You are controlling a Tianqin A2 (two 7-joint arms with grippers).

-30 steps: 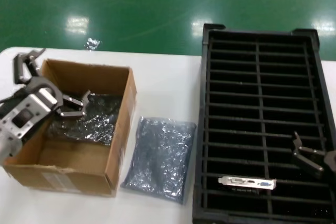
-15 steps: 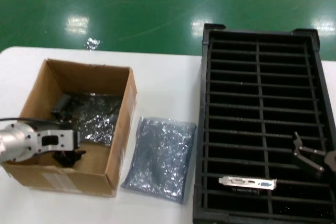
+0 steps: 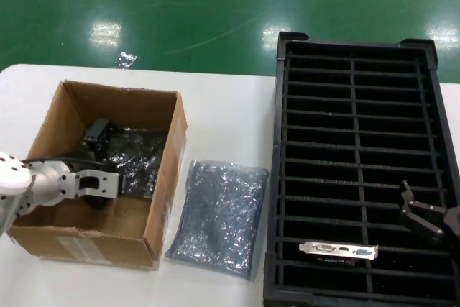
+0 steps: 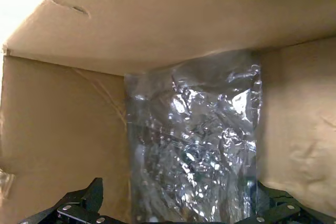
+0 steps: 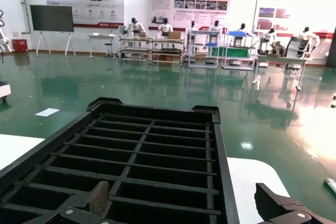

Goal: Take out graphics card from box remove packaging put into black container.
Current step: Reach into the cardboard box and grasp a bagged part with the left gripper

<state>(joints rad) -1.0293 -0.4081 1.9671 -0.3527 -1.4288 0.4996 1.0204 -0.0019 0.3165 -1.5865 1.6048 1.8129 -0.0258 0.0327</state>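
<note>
The brown cardboard box (image 3: pixel 162 199) stands open on the table's left. A crinkly silver packaging bag (image 3: pixel 140 156) lies inside it against the far wall, and also shows in the left wrist view (image 4: pixel 194 145). What the bag holds does not show clearly. My left gripper (image 3: pixel 100 167) is down inside the box, open, with its fingertips (image 4: pixel 84 203) on either side of the bag's near end (image 4: pixel 178 214). The black container (image 3: pixel 359 106) stands on the right. One graphics card (image 3: pixel 338 251) sits in a front slot. My right gripper (image 3: pixel 424 217) hangs open over the container's right front (image 5: pixel 189 208).
A second silver bag (image 3: pixel 219 217) lies flat on the white table (image 3: pixel 230 120) between the box and the container. The box walls (image 4: pixel 63 129) close in around my left gripper. The slotted dividers (image 5: pixel 157 150) stretch ahead of the right gripper. Green floor lies beyond the table.
My left gripper has come down from the box's left rim into the box and now faces the bag. The right arm, the card in the container and the second bag have not moved.
</note>
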